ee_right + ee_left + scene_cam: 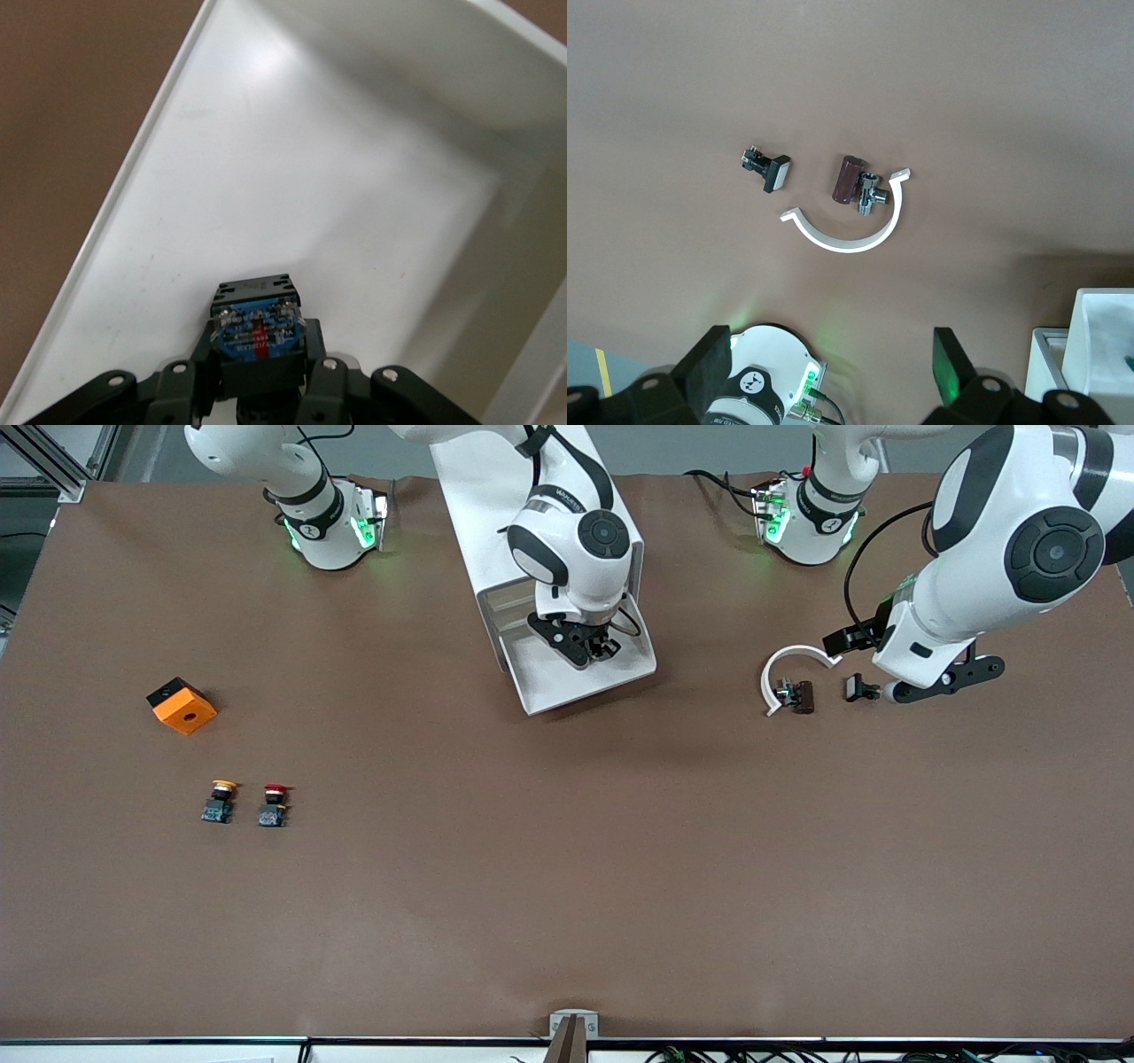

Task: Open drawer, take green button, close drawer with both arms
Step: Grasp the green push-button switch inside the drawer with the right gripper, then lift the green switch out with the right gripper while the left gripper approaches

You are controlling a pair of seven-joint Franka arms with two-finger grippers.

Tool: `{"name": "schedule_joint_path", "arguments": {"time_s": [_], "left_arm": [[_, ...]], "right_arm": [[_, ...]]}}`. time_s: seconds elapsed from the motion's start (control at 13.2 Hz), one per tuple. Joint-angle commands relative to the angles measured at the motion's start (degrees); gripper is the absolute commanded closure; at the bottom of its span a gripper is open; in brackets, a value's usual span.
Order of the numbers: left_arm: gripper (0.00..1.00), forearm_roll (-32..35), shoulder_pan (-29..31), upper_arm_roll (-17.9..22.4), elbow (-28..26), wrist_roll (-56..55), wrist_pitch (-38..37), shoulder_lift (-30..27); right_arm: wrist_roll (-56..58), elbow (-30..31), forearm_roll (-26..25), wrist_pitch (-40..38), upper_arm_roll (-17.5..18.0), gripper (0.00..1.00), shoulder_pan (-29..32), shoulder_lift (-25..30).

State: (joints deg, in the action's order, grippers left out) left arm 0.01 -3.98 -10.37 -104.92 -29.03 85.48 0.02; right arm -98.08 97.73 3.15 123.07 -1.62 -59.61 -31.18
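Drawer (580, 682) pulled out of the white cabinet (496, 496), standing open on the counter (567, 886). Right tool (592, 646) down inside the drawer, fingers (314, 354) pressed against the sides of the button (259, 329), pinching its black body with the bluish base facing the wrist camera. Button sitting on the drawer floor, about midway between the side walls. Probably light and rigid, hard plastic with smooth flat flanks; slip likely if pinched only at the edge, so best taken square across the black body, below the cap, clear of the small terminals on the base. Green cap itself hidden under the body and tool in the right wrist view; colour not confirmable here.

Left tool (833, 363) waiting, fingers spread wide, hovering over a white curved clip (850, 232), a small brown-capped valve (856, 181) and a flat black-and-white switch (769, 168) toward the left arm's end of the counter.

In the front view the right arm covers the button completely. Drawer's cream front strip not distinguishable. Yellow-capped button (219, 801), red-capped button (275, 804) and orange box (182, 705) lying close together, toward the right arm's end.
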Motion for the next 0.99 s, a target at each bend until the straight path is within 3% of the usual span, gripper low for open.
{"name": "schedule_joint_path", "arguments": {"time_s": [0.0, 0.3, 0.61, 0.91], "left_arm": [[0.00, 1.2, -0.1, -0.1, -0.5, 0.8, -0.2, -1.3], [0.00, 1.0, -0.5, -0.2, 0.1, -0.1, 0.4, -0.2], [0.00, 0.5, -2.0, -0.5, 1.1, -4.2, 3.7, 2.7], [0.00, 0.5, -2.1, -4.7, 0.9, -13.8, 12.6, 8.5]], "right_arm": [[0.1, -1.9, 0.9, -0.4, -0.4, 1.00, -0.2, -0.8], [1.3, -8.4, 2.6, -5.2, -0.4, 1.00, 1.9, -0.9], [11.5, -18.3, 7.0, -20.9, -0.6, 1.00, 8.4, -0.6], [26.2, -18.9, 6.7, -23.5, -0.9, 1.00, 17.1, 1.4]]}}
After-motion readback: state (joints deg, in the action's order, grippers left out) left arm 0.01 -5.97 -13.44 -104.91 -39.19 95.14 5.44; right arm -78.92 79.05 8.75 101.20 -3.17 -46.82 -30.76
